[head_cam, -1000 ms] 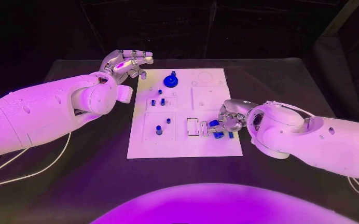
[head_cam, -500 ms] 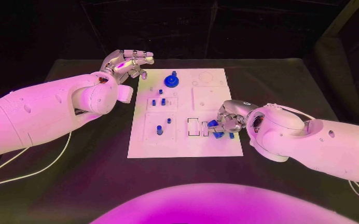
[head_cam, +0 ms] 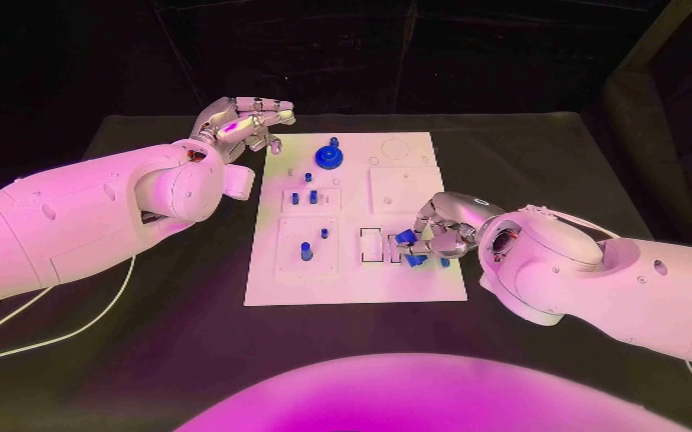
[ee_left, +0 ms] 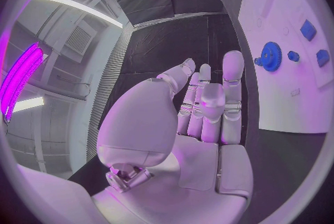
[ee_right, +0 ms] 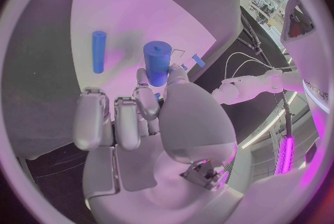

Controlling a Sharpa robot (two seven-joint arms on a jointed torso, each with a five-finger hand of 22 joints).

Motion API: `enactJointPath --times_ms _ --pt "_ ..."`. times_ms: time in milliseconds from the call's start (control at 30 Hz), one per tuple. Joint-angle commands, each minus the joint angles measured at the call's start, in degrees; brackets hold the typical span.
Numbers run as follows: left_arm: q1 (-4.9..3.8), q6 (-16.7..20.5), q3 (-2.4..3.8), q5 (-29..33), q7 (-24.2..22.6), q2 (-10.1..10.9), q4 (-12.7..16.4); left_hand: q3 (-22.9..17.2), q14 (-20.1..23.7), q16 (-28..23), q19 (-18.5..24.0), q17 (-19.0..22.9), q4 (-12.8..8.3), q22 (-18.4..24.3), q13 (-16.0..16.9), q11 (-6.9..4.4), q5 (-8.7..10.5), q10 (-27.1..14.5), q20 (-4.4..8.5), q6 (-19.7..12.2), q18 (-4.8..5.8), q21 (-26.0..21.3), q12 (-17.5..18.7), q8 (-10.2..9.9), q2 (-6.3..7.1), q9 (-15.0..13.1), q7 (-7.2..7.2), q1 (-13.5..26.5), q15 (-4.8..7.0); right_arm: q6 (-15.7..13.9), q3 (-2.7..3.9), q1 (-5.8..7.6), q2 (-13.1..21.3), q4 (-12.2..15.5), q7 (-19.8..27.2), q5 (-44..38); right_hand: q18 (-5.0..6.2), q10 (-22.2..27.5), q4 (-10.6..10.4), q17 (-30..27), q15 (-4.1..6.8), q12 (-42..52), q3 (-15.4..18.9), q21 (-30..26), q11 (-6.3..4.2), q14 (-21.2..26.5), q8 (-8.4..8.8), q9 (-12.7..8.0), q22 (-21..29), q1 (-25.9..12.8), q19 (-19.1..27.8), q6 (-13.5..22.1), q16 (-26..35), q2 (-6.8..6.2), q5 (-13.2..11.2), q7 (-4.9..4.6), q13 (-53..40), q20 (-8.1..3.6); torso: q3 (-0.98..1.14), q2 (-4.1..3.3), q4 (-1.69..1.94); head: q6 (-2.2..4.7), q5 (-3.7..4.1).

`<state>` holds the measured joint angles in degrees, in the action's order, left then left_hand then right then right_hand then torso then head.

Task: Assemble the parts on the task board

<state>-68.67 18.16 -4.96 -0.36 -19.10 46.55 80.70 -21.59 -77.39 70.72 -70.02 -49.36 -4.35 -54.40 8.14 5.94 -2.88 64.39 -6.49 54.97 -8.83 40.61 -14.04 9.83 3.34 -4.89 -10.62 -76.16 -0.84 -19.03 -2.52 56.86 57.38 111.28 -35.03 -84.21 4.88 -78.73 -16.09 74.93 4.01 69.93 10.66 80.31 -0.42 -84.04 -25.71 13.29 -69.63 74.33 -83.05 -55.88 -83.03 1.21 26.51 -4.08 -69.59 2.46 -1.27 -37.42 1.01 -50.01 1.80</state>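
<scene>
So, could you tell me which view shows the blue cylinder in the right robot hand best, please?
The right wrist view: the blue cylinder stands large and unobstructed above the right robot hand fingers pinching it. The head view shows it small, partly covered by fingers.

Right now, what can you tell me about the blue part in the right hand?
The blue part is a short, smooth cylinder with a flat round end, plastic by the look of it. The right hand holds it between thumb and fingers, over the task board near its right edge. In the wrist view it stands on end above the fingertips. Its lower end is hidden by the fingers, so I cannot tell whether it touches the board.
</scene>
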Motion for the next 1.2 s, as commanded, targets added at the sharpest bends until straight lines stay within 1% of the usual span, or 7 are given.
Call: enactJointPath --times_ms 33,267,600,667,867,1133,1200 --pt "-0.07 -0.78 0.05 0.11 -0.11 -0.11 0.12 0.39 -0.01 0.24 0.08 0.04 -0.01 0.06 0.07 0.01 -0.09 -0.47 -0.36 -0.58 -0.92 -0.19 -0.20 0.21 -0.29 0.09 0.01 0.23 -0.26 -2.65 0.05 0.10 -0.94 0.13 0.38 1.52 -1.01 -0.40 0.07 1.44 0.35 0.17 0.32 0.37 -0.03 -3.53 -0.19 1.15 -0.05 0.52 -0.01 -0.26 -0.23 0.13 0.34 0.08 -0.08 -0.53 0.03 -0.06 0.12 0.07 -0.28" --pt "-0.07 -0.82 0.04 0.11 -0.06 -0.24 0.17 0.39 -0.01 0.24 0.08 0.04 -0.01 0.06 0.07 0.01 -0.09 -0.47 -0.36 -0.58 -0.92 -0.19 -0.20 0.21 -0.29 0.09 0.01 0.23 -0.26 -1.63 0.07 0.12 -3.84 -1.54 -0.12 2.84 -1.01 -0.44 -0.50 1.48 0.35 -0.06 1.20 0.37 -0.02 -3.53 -0.24 1.53 -0.08 -0.93 -0.03 -0.37 -0.25 0.53 -0.85 0.07 -0.11 -0.57 -0.10 -0.01 0.11 0.17 -0.55" --pt "-0.07 -0.87 0.04 0.11 0.00 -0.54 0.15 0.39 -0.01 0.24 0.08 0.04 -0.01 0.06 0.07 0.01 -0.09 -0.47 -0.36 -0.58 -0.92 -0.19 -0.20 0.21 -0.29 0.09 0.01 0.23 -0.26 -2.65 0.08 0.14 -7.02 -3.96 -2.33 3.36 -1.01 -0.46 -0.48 1.58 0.45 -0.60 2.22 0.36 -0.13 -3.54 -0.33 2.16 -0.11 -2.35 -0.05 -0.55 -0.30 1.54 -3.60 0.24 0.02 -0.63 -0.07 -0.04 0.18 0.38 -0.93" --pt "-0.08 -0.87 0.04 0.11 0.03 -0.57 0.14 0.39 -0.01 0.24 0.08 0.04 -0.01 0.06 0.07 0.01 -0.09 -0.47 -0.36 -0.58 -0.92 -0.19 -0.20 0.21 -0.29 0.09 0.01 0.23 -0.26 -2.57 0.08 0.14 -7.51 -4.40 -2.70 3.38 -1.03 -0.48 -0.51 1.60 0.45 -0.68 2.40 0.40 -0.16 -3.54 -0.35 2.27 -0.20 -2.60 -0.08 -0.59 -0.31 1.73 -4.13 0.26 0.03 -0.65 0.01 -0.07 -0.04 0.36 -1.29" --pt "-0.08 -0.85 0.04 0.11 0.09 -0.62 0.13 0.46 0.02 0.26 0.08 0.06 0.02 0.05 0.08 0.04 -0.09 -0.63 -0.37 -0.72 -0.92 -0.21 -0.29 0.31 -0.32 0.11 -0.01 0.28 -0.28 -1.90 0.08 0.15 -8.36 -4.99 -3.12 3.40 -1.03 -0.39 -0.52 1.72 0.51 -1.26 3.04 0.41 -0.23 -3.56 -0.44 2.58 -0.25 -3.38 -0.10 -0.71 -0.36 2.05 -5.65 0.35 0.44 -0.70 0.04 -0.10 -0.08 0.45 -1.35" --pt "-0.08 -0.90 0.04 0.11 0.17 -0.68 0.13 0.46 0.02 0.26 0.08 0.06 0.02 0.05 0.08 0.04 -0.09 -0.63 -0.37 -0.72 -0.92 -0.21 -0.29 0.31 -0.32 0.11 -0.01 0.28 -0.28 -1.77 0.09 0.20 -9.37 -5.86 -3.56 3.16 -1.03 -0.41 -0.53 1.68 0.59 -2.11 5.57 0.34 -0.31 -3.54 -0.61 3.52 -0.24 -6.36 -0.11 -0.65 -0.31 2.73 -15.29 0.47 0.77 -0.79 0.04 -0.11 -0.09 0.54 -1.43" --pt "-0.08 -0.93 0.04 0.11 0.20 -0.71 0.11 0.46 0.02 0.26 0.08 0.06 0.02 0.05 0.08 0.04 -0.09 -0.63 -0.37 -0.72 -0.92 -0.21 -0.29 0.31 -0.32 0.11 -0.01 0.28 -0.28 -1.79 0.09 0.22 -9.60 -6.04 -3.65 2.58 -1.03 -0.20 -0.60 1.20 0.58 -2.54 6.68 0.30 -0.30 -3.42 -0.73 3.81 -0.22 -7.55 -0.09 -0.69 -0.03 1.92 -18.10 0.49 0.97 -0.78 0.02 -0.09 -0.03 0.70 -1.37"
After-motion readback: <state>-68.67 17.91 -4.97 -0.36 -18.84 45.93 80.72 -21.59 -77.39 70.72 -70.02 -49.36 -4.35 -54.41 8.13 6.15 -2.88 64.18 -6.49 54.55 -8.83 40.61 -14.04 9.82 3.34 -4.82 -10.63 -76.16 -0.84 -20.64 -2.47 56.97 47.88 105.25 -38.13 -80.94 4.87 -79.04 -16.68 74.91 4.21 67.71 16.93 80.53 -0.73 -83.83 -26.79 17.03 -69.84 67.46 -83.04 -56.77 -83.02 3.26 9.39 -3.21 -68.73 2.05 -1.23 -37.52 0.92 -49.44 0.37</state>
